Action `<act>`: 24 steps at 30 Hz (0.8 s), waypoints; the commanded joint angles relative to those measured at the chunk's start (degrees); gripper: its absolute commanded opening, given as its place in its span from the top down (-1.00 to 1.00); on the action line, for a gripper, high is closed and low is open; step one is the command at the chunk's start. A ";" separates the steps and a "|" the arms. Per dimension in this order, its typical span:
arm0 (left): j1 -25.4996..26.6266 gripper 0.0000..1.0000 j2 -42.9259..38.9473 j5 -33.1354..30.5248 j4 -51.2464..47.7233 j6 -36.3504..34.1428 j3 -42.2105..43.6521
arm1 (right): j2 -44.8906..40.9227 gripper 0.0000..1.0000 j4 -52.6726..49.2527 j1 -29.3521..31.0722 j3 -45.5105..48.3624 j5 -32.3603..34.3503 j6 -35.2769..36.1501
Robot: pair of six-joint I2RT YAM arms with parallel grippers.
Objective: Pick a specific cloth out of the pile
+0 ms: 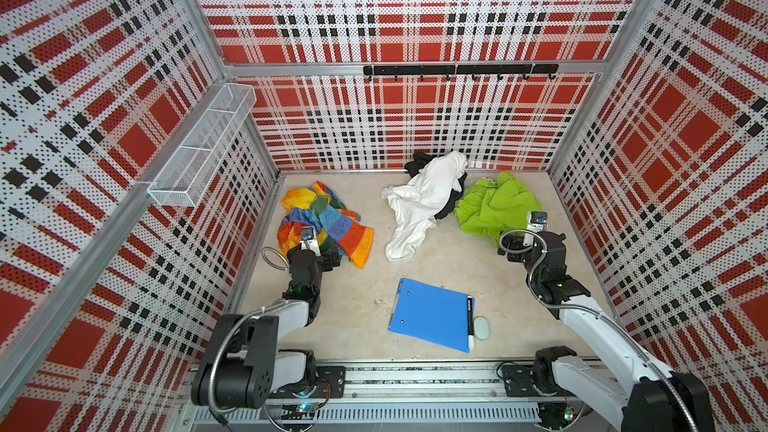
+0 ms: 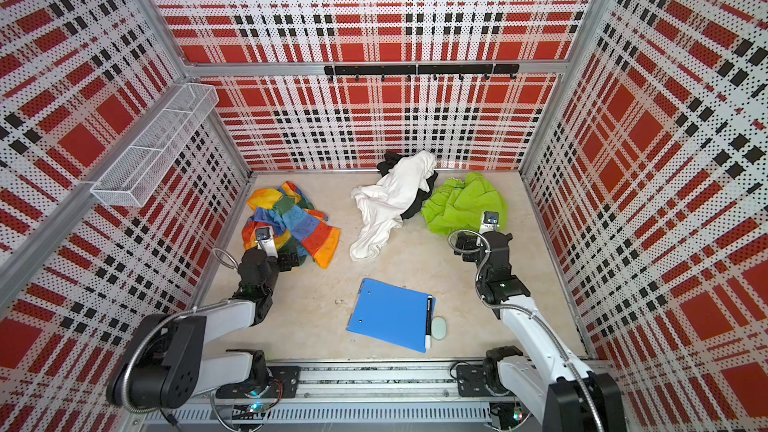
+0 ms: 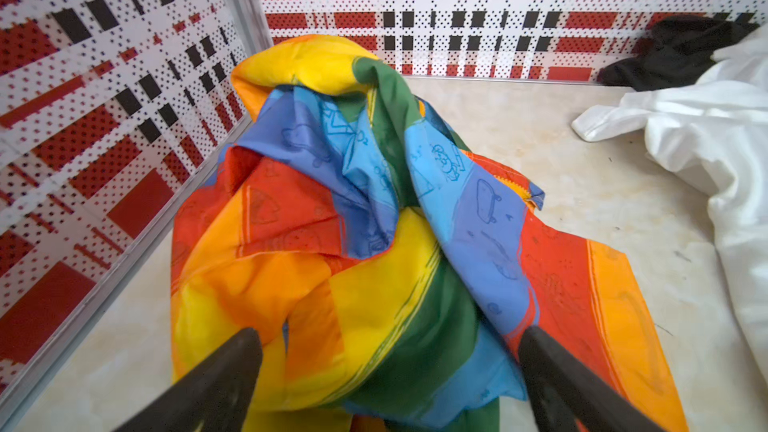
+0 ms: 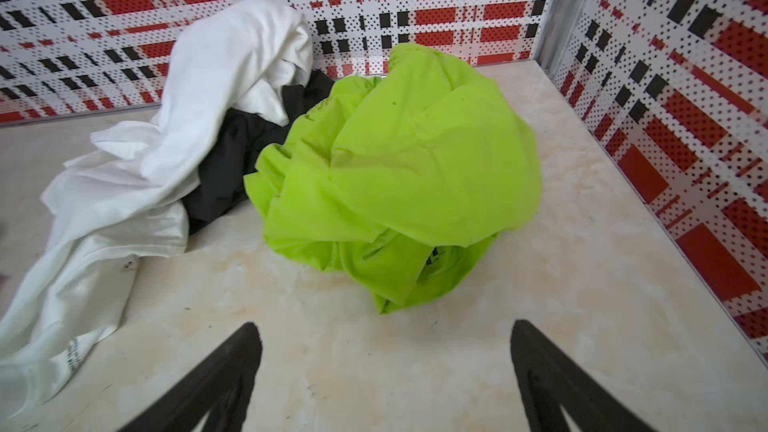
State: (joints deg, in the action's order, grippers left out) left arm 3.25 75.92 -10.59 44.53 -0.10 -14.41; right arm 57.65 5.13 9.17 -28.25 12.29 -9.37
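A: Two heaps?
B: Yes. The cloth [image 1: 322,218] lies alone by the left wall [image 1: 249,201], well apart from the pile [image 1: 424,197] at the back.
A: And the left gripper [image 3: 386,338]?
B: Jaws spread wide, the cloth's near folds lying between them, not clamped.
A: The right gripper [image 4: 384,330]?
B: Spread wide too, over bare table [image 4: 582,284], just short of the lime-green cloth [image 4: 395,168].

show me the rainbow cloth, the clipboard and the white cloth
rainbow cloth [image 1: 332,218] in a top view, on its blue block
clipboard [image 1: 428,313] in a top view, middle of the board
white cloth [image 4: 137,168] in the right wrist view, on its middle folds
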 commanded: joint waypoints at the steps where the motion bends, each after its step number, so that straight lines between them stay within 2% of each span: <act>1: -0.30 -0.98 3.64 3.16 14.41 -2.47 -1.04 | 2.97 -1.00 11.95 -1.29 2.01 1.16 1.21; 4: -1.59 -0.98 7.13 4.67 18.00 -0.82 -1.02 | 6.56 -1.00 15.50 -2.83 2.45 0.79 1.21; 8: -2.16 -0.98 14.30 7.27 29.05 -1.03 0.61 | 11.71 -1.00 23.08 -4.66 3.95 1.01 1.21; 17: -3.31 -0.99 14.35 9.85 21.56 -0.19 -3.07 | 22.76 -1.00 44.32 -5.81 7.46 2.29 1.21; 21: -3.23 -0.98 14.29 9.24 21.60 -0.11 -2.91 | 24.23 -1.00 47.40 -6.82 8.12 1.77 1.21; 24: -2.52 -0.98 14.22 7.77 21.90 -0.33 -2.73 | 23.88 -1.00 50.28 -8.64 9.65 -1.12 1.21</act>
State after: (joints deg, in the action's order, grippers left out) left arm 0.36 90.21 -1.93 65.39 -0.40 -16.53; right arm 81.58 46.65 1.80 -19.97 12.99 -8.49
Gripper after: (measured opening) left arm 0.993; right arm 0.999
